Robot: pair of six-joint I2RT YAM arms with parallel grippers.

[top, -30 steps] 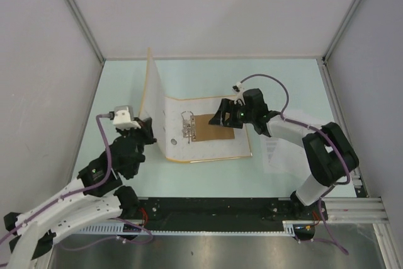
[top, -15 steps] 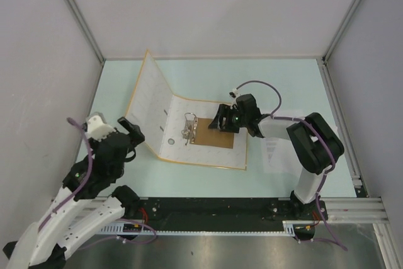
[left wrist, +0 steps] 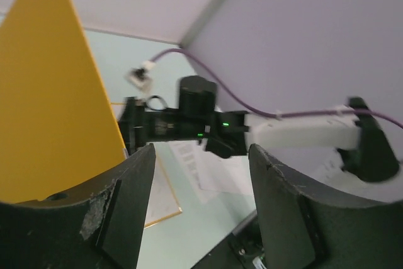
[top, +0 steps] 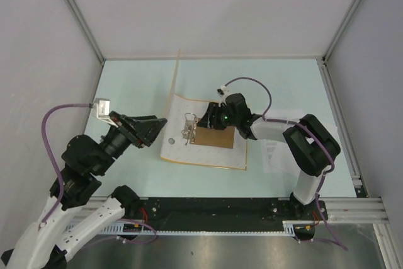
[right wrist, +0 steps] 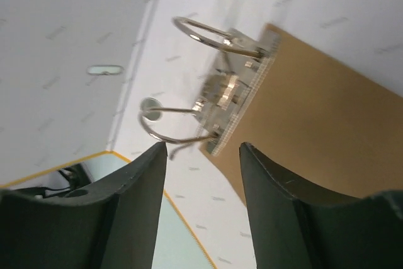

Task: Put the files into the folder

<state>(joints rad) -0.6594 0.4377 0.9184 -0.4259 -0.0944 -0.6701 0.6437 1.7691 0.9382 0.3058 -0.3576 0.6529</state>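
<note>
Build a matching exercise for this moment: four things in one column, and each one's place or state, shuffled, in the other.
Things
1. folder cover
2. ring clip
3. files
4. left gripper

Places and states
A. lying on the table, right of the folder
B. open, holding nothing, left of the folder
C. standing nearly upright
D. fixed inside the folder, at the edge of the brown card

Pairs: 1-C, 2-D, 3-A, 4-B
</note>
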